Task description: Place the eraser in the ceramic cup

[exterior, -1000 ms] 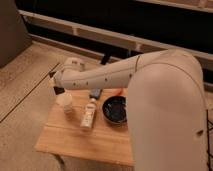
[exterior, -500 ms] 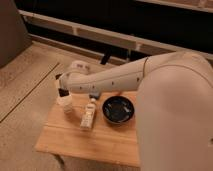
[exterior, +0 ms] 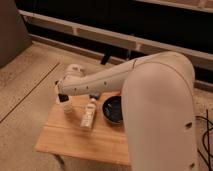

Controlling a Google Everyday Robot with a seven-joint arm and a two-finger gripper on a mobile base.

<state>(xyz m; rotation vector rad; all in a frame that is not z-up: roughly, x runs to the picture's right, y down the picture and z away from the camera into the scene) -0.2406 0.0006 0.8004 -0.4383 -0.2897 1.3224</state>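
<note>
Arm [exterior: 150, 95] shifted, fingers [exterior: 63, 98] now just abv ceramic cup [exterior: 66, 106]

A wide dark bowl [exterior: 113, 110] sits on the wooden tabletop [exterior: 75, 140], towards its far right. Just left of the bowl a pale bottle [exterior: 88, 114] lies on its side. Behind the bowl to its left, a blue-grey thing [exterior: 93, 96] shows, mostly hidden. Well left of the bowl is the gripper [exterior: 63, 98]. Right of the bowl, off the tabletop, black cables [exterior: 205, 135] lie on the floor.
</note>
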